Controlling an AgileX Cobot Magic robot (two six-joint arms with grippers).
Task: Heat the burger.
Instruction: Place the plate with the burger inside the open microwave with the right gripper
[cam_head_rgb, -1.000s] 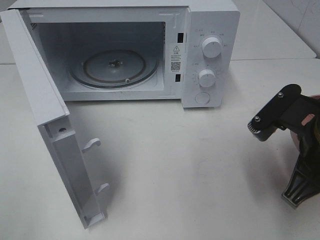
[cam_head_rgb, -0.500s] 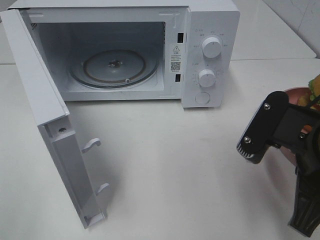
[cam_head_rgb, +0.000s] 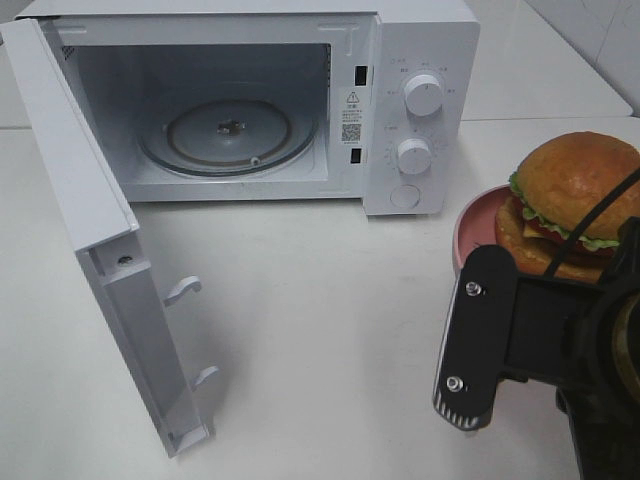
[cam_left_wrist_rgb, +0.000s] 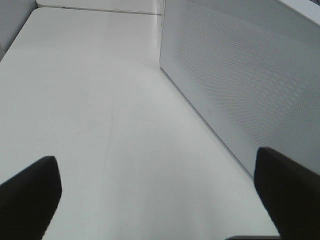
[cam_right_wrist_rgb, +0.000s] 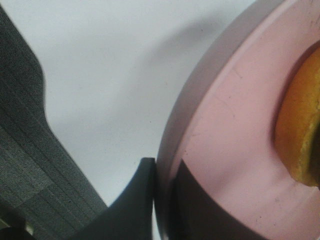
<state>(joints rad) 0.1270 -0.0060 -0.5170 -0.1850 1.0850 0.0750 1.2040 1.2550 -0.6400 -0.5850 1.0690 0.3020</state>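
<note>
Two things have changed in the high view: half a second ago only a sliver of the burger (cam_head_rgb: 575, 195) showed at the right edge, and now the whole bun, lettuce and cheese are in sight on the pink plate (cam_head_rgb: 478, 222). The right arm (cam_head_rgb: 478, 345) has also come lower and nearer the camera, its black block covering the plate's near side. The white microwave (cam_head_rgb: 420, 110) is as it was, door (cam_head_rgb: 90, 220) swung wide and glass turntable (cam_head_rgb: 228, 135) bare. Burger and plate are outside it, to the right of its dials, over the white table (cam_head_rgb: 320, 300).

From the left wrist, the left gripper (cam_left_wrist_rgb: 157, 200) has its dark fingers (cam_left_wrist_rgb: 27, 195) spread wide, holding nothing, above the table beside a white, finely perforated microwave panel (cam_left_wrist_rgb: 240, 75).

From the right wrist, the right gripper (cam_right_wrist_rgb: 165, 200) pinches the plate's rim, one finger (cam_right_wrist_rgb: 137, 202) outside and the other inside. The bun's orange edge rests on the plate, away from the fingers.
</note>
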